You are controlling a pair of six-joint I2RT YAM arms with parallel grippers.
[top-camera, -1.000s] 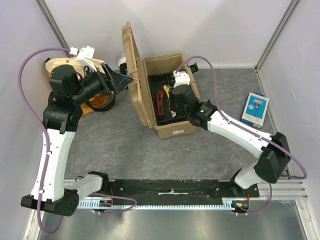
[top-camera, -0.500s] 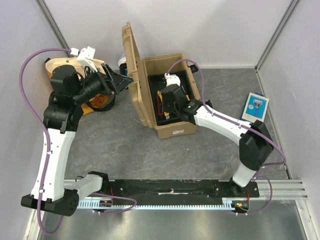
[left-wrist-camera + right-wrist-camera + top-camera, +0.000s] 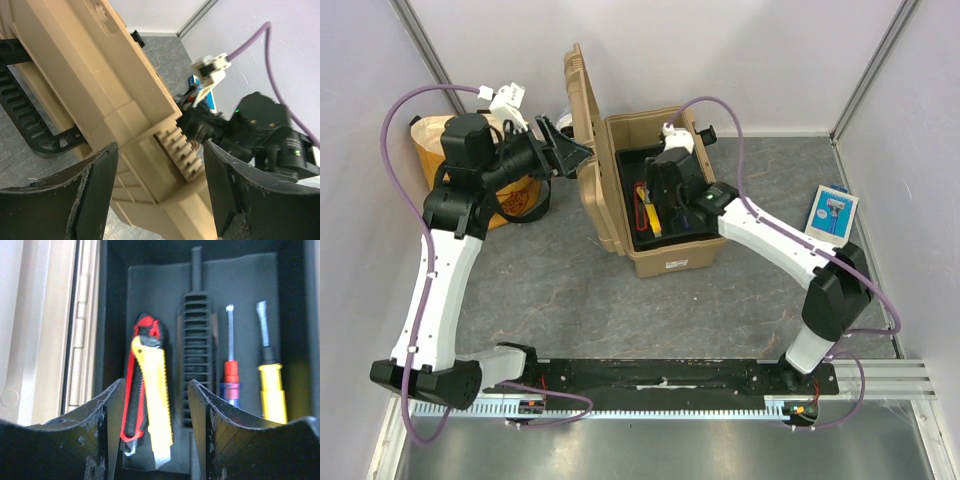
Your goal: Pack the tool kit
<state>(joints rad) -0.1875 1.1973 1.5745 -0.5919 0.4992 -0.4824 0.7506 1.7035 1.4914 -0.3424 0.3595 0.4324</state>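
Observation:
The tan toolbox (image 3: pixel 665 255) stands open in the middle, its lid (image 3: pixel 582 150) upright on the left side. My left gripper (image 3: pixel 568 152) is open, with the lid's edge (image 3: pixel 150 130) between its jaws; I cannot tell if they touch it. My right gripper (image 3: pixel 665 185) hangs open and empty over the black inner tray (image 3: pixel 240 280). A yellow cutter (image 3: pixel 152 390) lies against a red cutter (image 3: pixel 131 400) left of the tray's ribbed handle (image 3: pixel 195 355). A red-and-blue screwdriver (image 3: pixel 230 380) and a yellow screwdriver (image 3: pixel 271 387) lie to its right.
A yellow cloth bag (image 3: pixel 515 195) sits left of the lid, under my left arm. A flat blue-white packet (image 3: pixel 832 215) lies at the right near the wall. Walls close in the back and both sides.
My left gripper has swung right until its jaws straddle the lid. My right gripper has shifted toward the back of the box, and the yellow cutter now lies beside the red one.

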